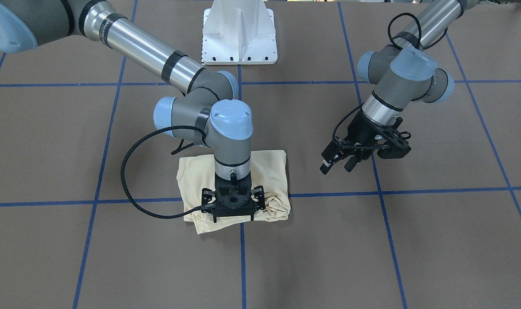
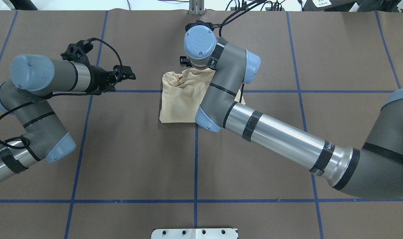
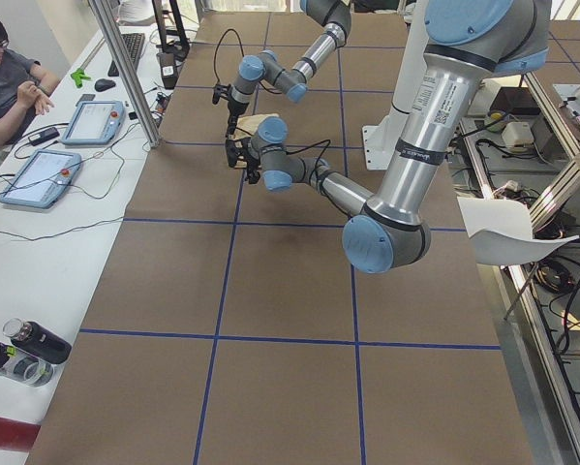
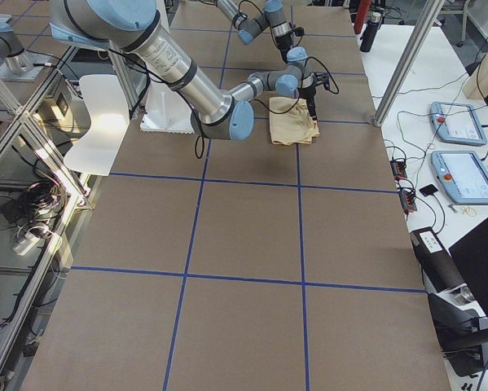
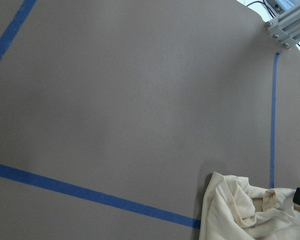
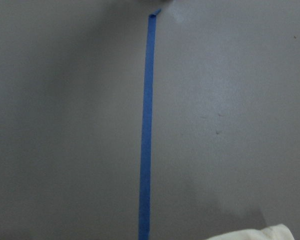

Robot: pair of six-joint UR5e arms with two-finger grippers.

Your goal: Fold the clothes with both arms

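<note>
Even overhead light, soft shadows, sharp

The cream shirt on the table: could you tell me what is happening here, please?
The pale cream-yellow thin-fabric shirt lies roughly folded on the brown table. The right arm's black tool points down onto its rumpled far edge; it is open and not gripping. The left arm's black tool hangs open, off to the side.

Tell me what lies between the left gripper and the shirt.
Between the left gripper and the shirt there is only bare table and a blue tape line, as the overhead view shows.
</note>
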